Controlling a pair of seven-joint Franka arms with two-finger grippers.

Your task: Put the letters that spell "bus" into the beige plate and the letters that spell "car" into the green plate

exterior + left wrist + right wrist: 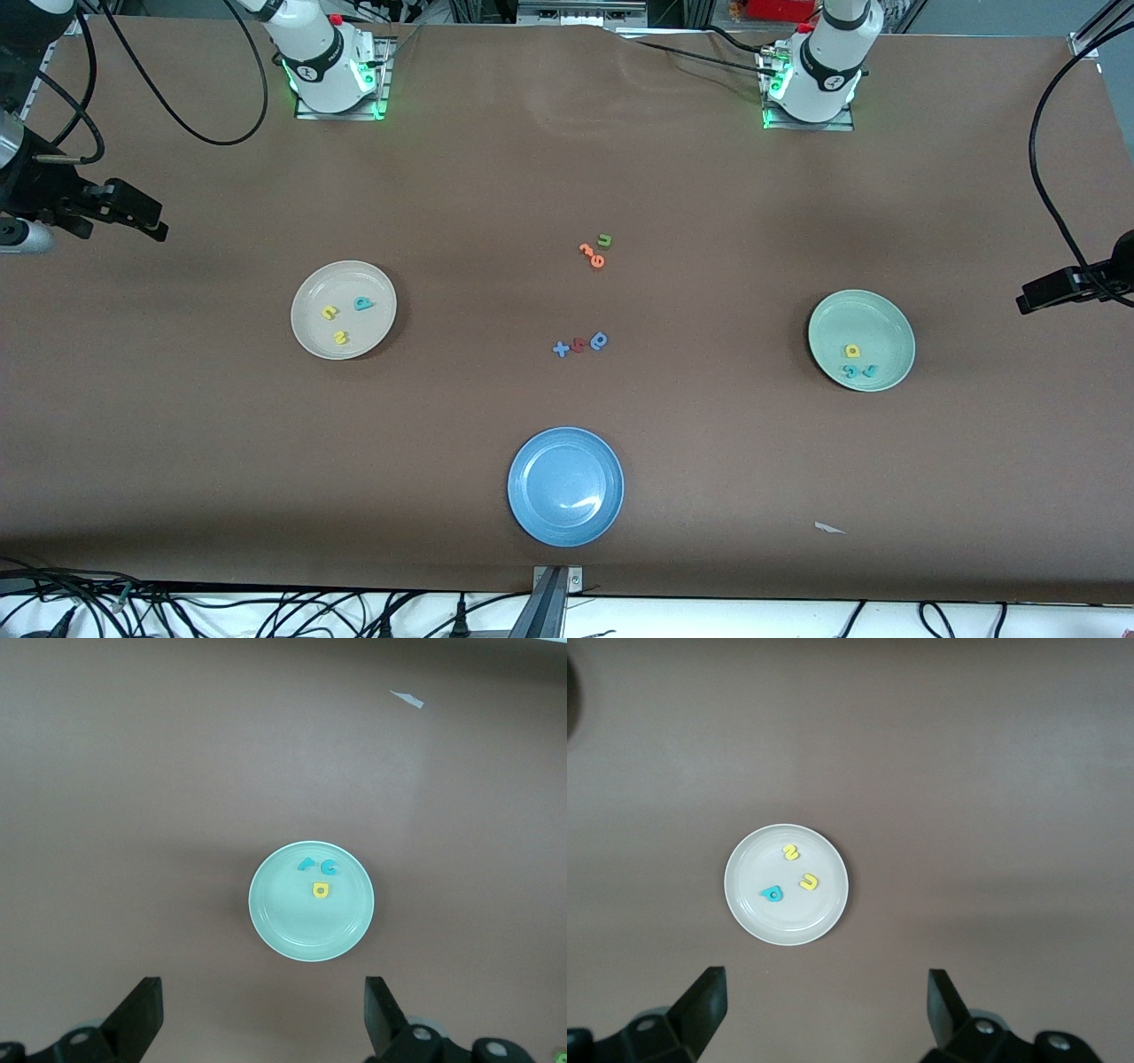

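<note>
The beige plate [306, 292] [788, 923] holds a teal "b" [363, 304] [772, 894], a yellow "u" [330, 312] [809, 881] and a yellow "s" [341, 337] [791, 851]. In the green plate [881, 321] [297, 921] lie a yellow "a" [852, 351] [320, 891], a teal "c" [852, 372] [330, 866] and a teal "r" [871, 371] [307, 863]. My right gripper [146, 217] [827, 1005] hangs open and empty, high over the right arm's end of the table. My left gripper [1041, 294] [263, 1010] hangs open and empty, high over the left arm's end.
A blue plate [565, 486] sits at the table's middle, nearest the front camera. Loose letters lie mid-table: an orange and olive cluster [595, 251] and, nearer the camera, a blue and red cluster [580, 344]. A white paper scrap [828, 528] [407, 698] lies nearer the camera than the green plate.
</note>
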